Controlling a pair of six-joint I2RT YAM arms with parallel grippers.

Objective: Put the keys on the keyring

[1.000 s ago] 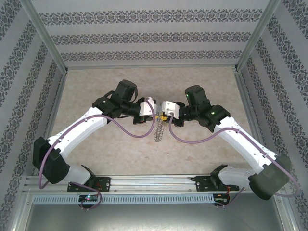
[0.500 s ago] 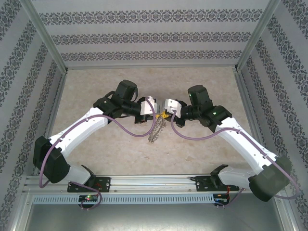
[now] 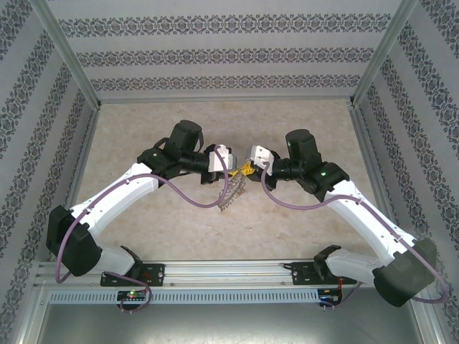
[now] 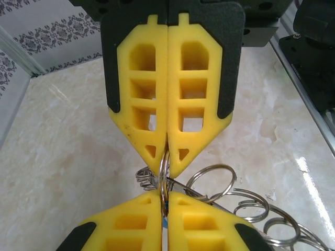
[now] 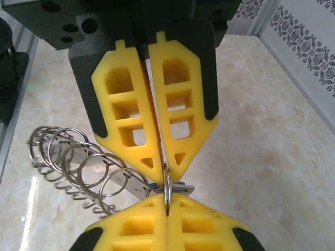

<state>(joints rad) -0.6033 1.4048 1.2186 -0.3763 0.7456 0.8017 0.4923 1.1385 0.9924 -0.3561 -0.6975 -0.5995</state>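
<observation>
While my two arms meet over the middle of the counter (image 3: 301,129), my left gripper (image 4: 166,163) and my right gripper (image 5: 166,173) stand tip to tip. Each has its yellow pads (image 4: 141,104) pressed together on the same thin wire loop (image 5: 167,189) at the far end of the keyring (image 3: 231,192).

The rest of the keyring, a fringe of small rings, trails from that loop toward the near edge. I cannot tell whether its lower end rests on the counter. A blue key (image 5: 153,185) shows just left of the clamped loop, with a flat metal blade beside it. Whether it is already threaded on the wire I cannot tell.

A second ago the fringe hung straight toward the near edge. It now slants near and left, my right wrist has turned, and my right gripper has drawn slightly to the right.

I judge that the loop is being turned between the two grips to work a key along the wire. Threading is under way but not finished. The swing of the fringe suggests that either grip could slip on so thin a wire.
</observation>
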